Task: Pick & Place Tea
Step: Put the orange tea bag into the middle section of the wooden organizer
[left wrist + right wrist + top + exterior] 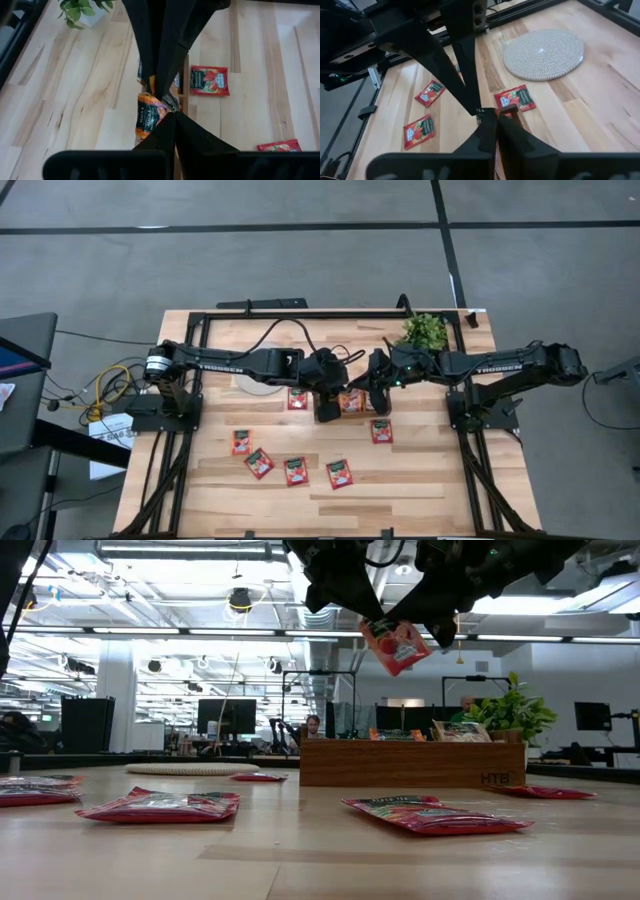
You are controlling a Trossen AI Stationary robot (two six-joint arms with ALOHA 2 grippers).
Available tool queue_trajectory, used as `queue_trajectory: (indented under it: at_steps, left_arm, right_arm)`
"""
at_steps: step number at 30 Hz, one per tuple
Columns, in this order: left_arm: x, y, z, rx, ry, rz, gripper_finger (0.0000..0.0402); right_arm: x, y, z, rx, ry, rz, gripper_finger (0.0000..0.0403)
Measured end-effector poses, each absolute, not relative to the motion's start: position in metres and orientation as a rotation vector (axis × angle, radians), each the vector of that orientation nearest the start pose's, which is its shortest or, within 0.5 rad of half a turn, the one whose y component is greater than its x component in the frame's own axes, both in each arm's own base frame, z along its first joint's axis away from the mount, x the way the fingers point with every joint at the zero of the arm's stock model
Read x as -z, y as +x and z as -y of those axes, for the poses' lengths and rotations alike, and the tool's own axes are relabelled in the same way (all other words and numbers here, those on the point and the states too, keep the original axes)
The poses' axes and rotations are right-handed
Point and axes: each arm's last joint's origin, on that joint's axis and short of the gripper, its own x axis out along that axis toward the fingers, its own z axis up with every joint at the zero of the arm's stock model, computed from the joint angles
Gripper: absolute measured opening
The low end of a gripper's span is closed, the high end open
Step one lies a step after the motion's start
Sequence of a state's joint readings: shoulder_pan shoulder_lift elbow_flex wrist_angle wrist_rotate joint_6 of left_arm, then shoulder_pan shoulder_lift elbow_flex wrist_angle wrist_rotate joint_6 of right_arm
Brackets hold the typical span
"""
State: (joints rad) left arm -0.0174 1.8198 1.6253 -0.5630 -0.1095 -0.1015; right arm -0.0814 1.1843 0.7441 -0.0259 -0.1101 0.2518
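Together, both grippers were closed on one red tea sachet (396, 645), which hung in the air above the wooden tray (410, 764). The left gripper (327, 402) and the right gripper (377, 398) met over the middle of the table (420, 490). Other sachets (296, 470) lay flat on the wood nearer the front edge, well apart from the round woven disc (543, 53).
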Motion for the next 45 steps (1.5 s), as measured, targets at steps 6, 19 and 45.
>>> queue_trajectory:
  at_steps: [6, 19, 45]
  left_arm:
    - [-0.305, 0.407, 0.002, -0.171, -0.031, -0.746, 0.0000]
    - [-0.305, 0.407, 0.001, -0.202, 0.014, -0.741, 0.0033]
    - [-0.262, 0.347, -0.003, -0.536, 0.061, -1.266, 0.0140]
  right_arm:
    - [-0.254, 0.253, 0.018, 0.038, 0.301, -0.469, 0.0001]
    - [-0.254, 0.253, 0.018, 0.046, 0.327, -0.468, 0.0000]
    - [-0.241, 0.249, -0.006, 0.330, 0.377, -0.451, 0.0000]
